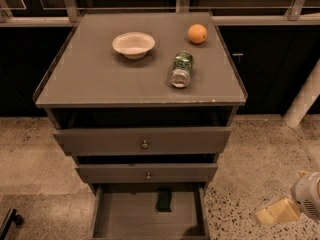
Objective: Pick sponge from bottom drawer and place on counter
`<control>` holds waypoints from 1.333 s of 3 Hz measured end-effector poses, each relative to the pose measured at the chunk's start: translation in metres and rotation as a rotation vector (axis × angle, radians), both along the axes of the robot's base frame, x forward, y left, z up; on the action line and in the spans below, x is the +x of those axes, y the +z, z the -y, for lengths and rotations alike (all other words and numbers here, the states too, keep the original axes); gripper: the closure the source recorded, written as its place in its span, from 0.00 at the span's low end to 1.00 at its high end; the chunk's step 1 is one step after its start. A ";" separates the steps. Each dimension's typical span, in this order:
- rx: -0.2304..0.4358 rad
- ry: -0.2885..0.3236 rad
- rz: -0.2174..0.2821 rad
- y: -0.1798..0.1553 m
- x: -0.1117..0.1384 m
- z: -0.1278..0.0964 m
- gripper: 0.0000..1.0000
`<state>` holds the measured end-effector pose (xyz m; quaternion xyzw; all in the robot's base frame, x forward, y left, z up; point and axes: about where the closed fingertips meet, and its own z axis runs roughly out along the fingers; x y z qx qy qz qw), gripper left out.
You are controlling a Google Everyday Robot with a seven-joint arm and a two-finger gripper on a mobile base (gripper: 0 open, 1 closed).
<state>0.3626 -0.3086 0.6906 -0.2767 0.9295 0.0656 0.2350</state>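
The sponge (164, 200) lies dark green side up in the open bottom drawer (130, 219), near the back middle of its grey floor. The counter (100, 79) is the grey top of the cabinet above. My gripper (278, 211) is low at the right edge of the view, over the speckled floor, to the right of the drawer and well apart from the sponge. Only its pale tip and a rounded white part show.
On the counter stand a pale bowl (133, 44), an orange (197, 33) and a green and silver container lying on its side. The two knobbed drawers (144, 143) above the bottom one stick out slightly. A white post (305, 96) stands at the right.
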 end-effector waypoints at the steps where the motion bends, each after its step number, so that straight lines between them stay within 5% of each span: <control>1: 0.041 -0.057 0.025 -0.006 -0.004 0.004 0.00; 3: 0.228 -0.181 0.045 -0.113 -0.010 -0.007 0.00; 4: 0.225 -0.179 0.046 -0.112 -0.010 -0.007 0.00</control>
